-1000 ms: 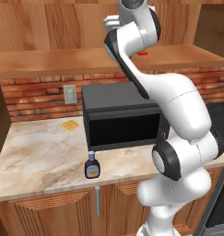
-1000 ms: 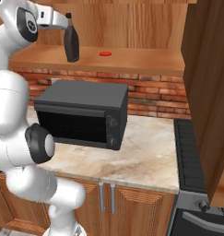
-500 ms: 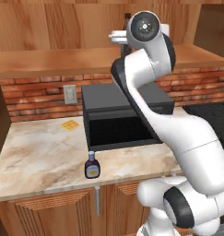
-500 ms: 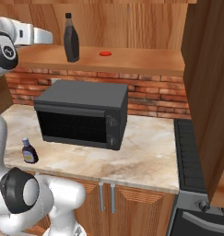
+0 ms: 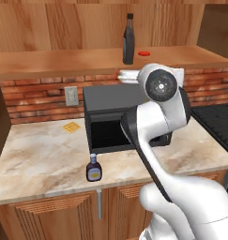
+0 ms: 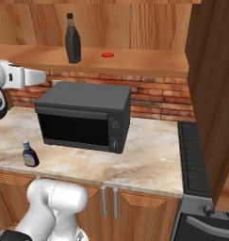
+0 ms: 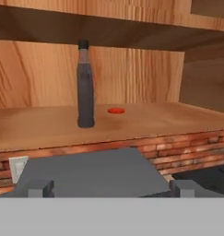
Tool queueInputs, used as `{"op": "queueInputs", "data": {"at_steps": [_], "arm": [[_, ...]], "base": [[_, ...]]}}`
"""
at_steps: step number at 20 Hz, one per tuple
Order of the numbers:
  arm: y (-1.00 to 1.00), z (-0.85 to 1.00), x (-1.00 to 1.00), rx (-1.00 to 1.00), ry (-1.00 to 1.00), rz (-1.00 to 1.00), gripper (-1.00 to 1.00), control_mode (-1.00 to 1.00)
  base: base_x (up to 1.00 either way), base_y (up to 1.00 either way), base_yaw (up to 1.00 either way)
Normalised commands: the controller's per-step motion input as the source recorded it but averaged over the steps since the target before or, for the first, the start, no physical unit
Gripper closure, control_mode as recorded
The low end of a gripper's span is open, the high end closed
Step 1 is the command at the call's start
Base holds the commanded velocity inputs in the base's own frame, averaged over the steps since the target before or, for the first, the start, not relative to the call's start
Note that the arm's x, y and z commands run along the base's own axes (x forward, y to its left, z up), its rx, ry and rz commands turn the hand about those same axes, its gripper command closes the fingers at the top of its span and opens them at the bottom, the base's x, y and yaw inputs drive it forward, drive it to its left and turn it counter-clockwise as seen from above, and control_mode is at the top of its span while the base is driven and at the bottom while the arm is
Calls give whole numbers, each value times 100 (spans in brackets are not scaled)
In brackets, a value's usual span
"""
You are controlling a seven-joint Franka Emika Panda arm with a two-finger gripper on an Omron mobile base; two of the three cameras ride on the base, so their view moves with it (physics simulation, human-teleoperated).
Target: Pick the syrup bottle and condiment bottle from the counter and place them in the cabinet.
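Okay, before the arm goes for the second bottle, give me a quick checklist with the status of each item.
1. Syrup bottle upright on cabinet shelf: ok.
2. Gripper open and empty: ok.
3. Condiment bottle upright on counter, near front edge: ok.
4. Shelf room beside the syrup bottle: ok; only a small red disc lies nearby.
5. Path down past microwave: cannot tell.

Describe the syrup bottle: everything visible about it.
The syrup bottle is tall, dark brown and glossy, with a black cap, a narrow neck and sloped shoulders; from the hand view it looks slim, edge-on. Its label cannot be made out here. It stands upright on the cabinet shelf board, against the wood-panel back, to the left of a small red disc and apart from it. Nothing touches it but the shelf; it is free of the arm.
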Motion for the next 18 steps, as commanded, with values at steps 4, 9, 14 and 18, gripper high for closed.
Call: {"op": "queueInputs", "data": {"at_steps": [4, 9, 14, 18], "arm": [[0, -59, -51, 0, 0, 0, -100, -100], [0, -62, -31, 4, 3, 2, -100, -100], [-3, -60, -1, 4, 13, 6, -100, -100], [0, -56, 0, 0, 27, 11, -100, -100]], "base": [[0, 0, 0], [0, 0, 0], [0, 0, 0], [0, 0, 0]]}}
